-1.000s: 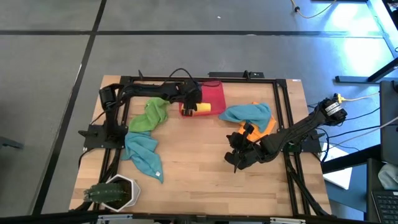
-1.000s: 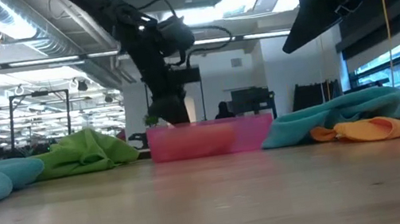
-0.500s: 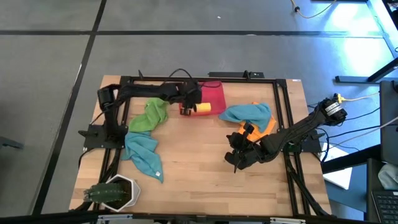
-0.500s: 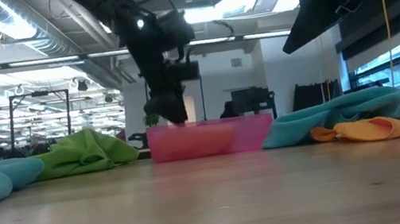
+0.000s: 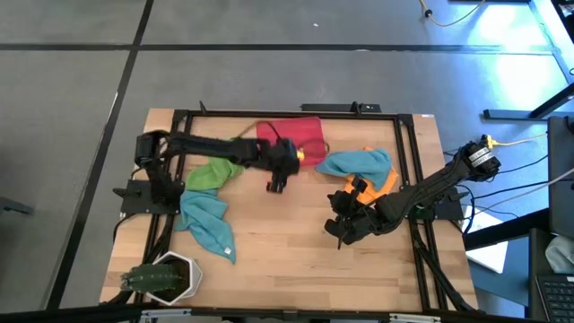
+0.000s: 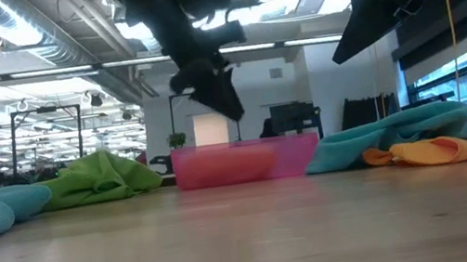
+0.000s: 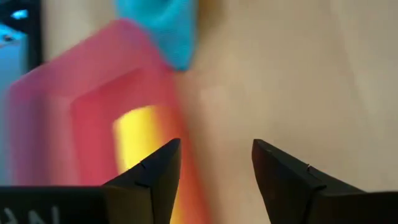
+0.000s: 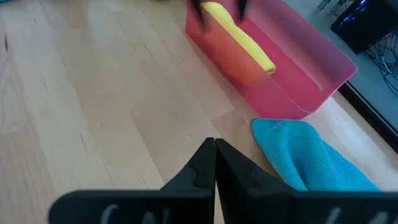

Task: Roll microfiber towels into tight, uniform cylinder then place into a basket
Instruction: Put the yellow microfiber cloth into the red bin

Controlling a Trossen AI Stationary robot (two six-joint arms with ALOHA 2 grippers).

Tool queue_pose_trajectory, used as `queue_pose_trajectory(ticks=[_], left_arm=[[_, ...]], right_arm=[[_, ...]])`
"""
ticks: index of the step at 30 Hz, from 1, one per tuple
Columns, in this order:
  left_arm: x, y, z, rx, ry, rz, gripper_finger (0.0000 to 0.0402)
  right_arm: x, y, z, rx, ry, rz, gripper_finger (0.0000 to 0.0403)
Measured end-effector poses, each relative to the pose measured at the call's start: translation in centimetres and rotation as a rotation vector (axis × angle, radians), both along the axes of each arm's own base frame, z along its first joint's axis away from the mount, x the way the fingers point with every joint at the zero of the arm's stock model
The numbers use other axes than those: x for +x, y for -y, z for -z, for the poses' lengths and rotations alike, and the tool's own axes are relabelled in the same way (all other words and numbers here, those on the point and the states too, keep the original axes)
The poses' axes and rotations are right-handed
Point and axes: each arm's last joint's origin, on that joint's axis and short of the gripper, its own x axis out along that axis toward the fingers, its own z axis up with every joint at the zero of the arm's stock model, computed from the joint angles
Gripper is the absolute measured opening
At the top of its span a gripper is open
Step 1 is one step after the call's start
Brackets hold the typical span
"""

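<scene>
Going from the left of the pale wooden surface [image 5: 269, 242], a crumpled teal-blue microfiber towel [image 5: 205, 222] lies near a white hexagonal pot with a green plant [image 5: 164, 276], with a bunched green microfiber towel [image 5: 213, 172] just above it; both are loose and unrolled. Next comes the left hand [image 5: 276, 182], fingers spread wide and holding nothing, hanging in the air just in front of the small red-pink plastic basket [image 5: 303, 132], where a rolled yellow microfiber towel [image 8: 239, 38] lies inside. That roll is free in the bin, so it could slacken and lose its tight cylinder shape, and a low sweep of this arm back towards the loose cloths might clip the basket wall and shove it. Just right of the basket a second teal-blue microfiber towel [image 5: 359, 164] lies heaped on an orange microfiber towel [image 5: 387, 184], the two touching, so a pinch at one could drag the other along. Farthest right, the right hand [image 5: 342, 232] waits with its fingers pressed together, empty, over bare wood below those two cloths; reaching in while the left arm crosses the middle risks the arms meeting
</scene>
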Motion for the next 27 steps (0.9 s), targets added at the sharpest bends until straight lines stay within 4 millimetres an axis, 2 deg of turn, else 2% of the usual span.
queue_pose_trajectory(ticks=[3, 5, 13, 21, 27], left_arm=[[0.6, 1.2, 1.2, -0.009, -0.017, 0.022, 0.0174], [0.9, 1.1, 2.1, -0.018, -0.037, 0.013, 0.0165], [1.1, -2.7, 5.2, -0.074, -0.082, -0.09, 0.0133], [0.3, -6.6, 5.4, -0.044, -0.068, -0.223, 0.0128], [0.4, -8.0, 5.2, -0.057, -0.002, -0.24, 0.0128]], right_arm=[[-0.1, 0.0, 0.0, -0.002, -0.006, 0.002, 0.0009], [-0.1, 0.0, 0.0, -0.001, -0.005, 0.002, 0.0009], [0.0, 0.0, 0.0, 0.001, -0.003, 0.002, 0.0009], [0.0, 0.0, 0.0, 0.001, -0.003, 0.003, 0.0009], [0.0, 0.0, 0.0, 0.001, -0.003, 0.002, 0.0009]])
